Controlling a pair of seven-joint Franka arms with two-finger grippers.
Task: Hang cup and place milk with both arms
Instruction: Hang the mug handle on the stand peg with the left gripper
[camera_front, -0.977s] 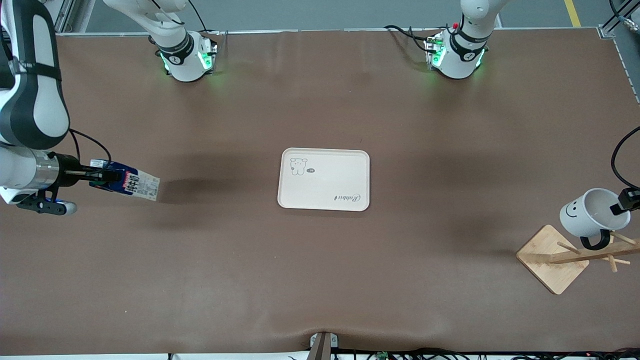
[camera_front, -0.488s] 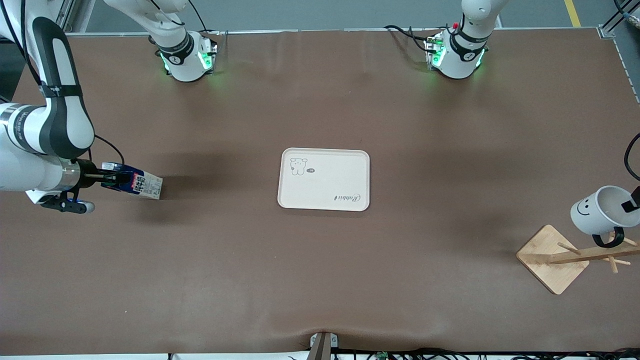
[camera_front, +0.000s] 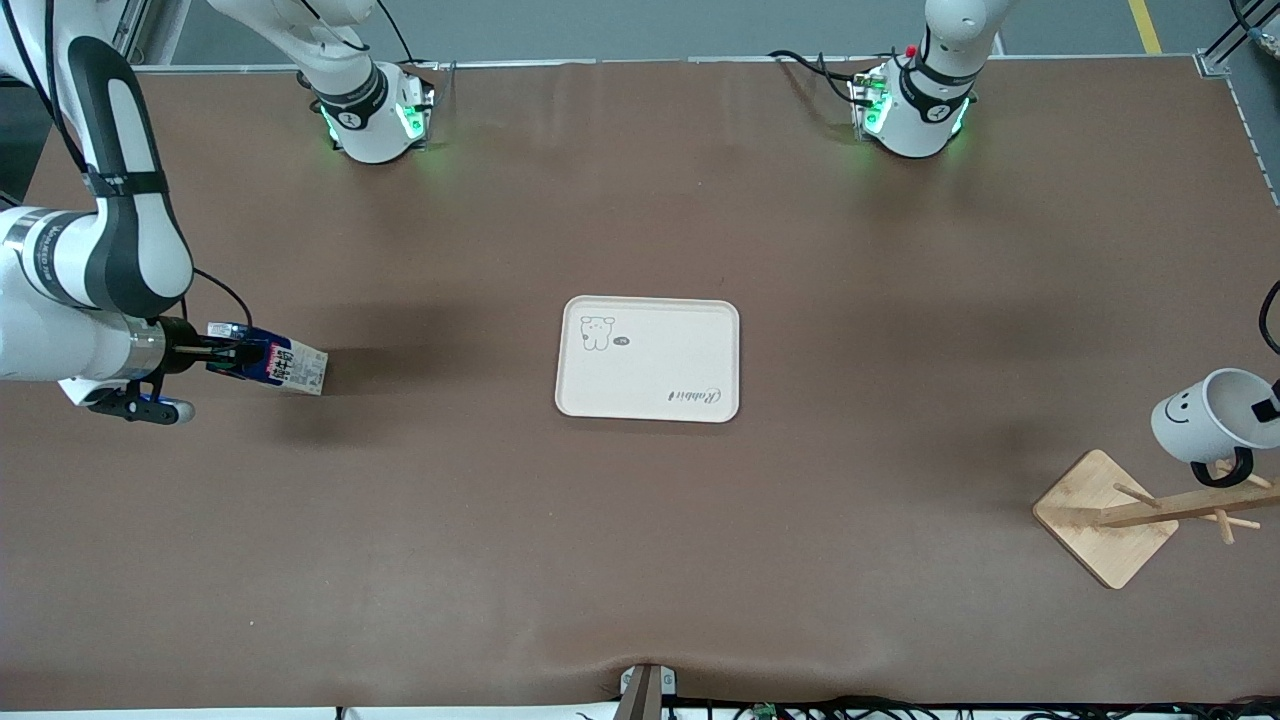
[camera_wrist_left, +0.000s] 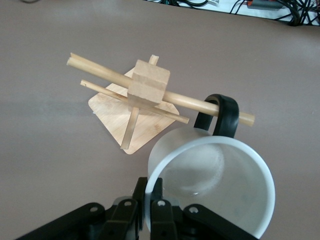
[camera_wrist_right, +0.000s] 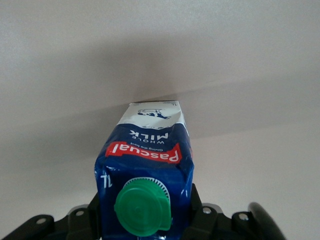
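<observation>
My right gripper (camera_front: 235, 358) is shut on the top of the dark-blue milk carton (camera_front: 272, 365), near the right arm's end of the table. The carton hangs nearly upright, its pale base down, low over the table. In the right wrist view the green-capped carton (camera_wrist_right: 145, 155) sits between the fingers (camera_wrist_right: 196, 212). My left gripper (camera_front: 1265, 408) pinches the rim of the white smiley cup (camera_front: 1200, 415) above the wooden rack (camera_front: 1105, 520). In the left wrist view the cup (camera_wrist_left: 215, 185) is tilted and its black handle (camera_wrist_left: 222, 112) overlaps a rack peg (camera_wrist_left: 175, 97). I cannot tell whether the peg passes through it.
A white tray (camera_front: 650, 375) with a bear drawing lies at the table's middle. The rack's square base sits near the left arm's end, its pegs reaching toward the table's edge. Brown table shows between the tray and each gripper.
My right gripper has carried the milk lower and a little toward the tray. My left gripper has shifted the cup toward the left arm's end of the table, over the rack's pegs.
</observation>
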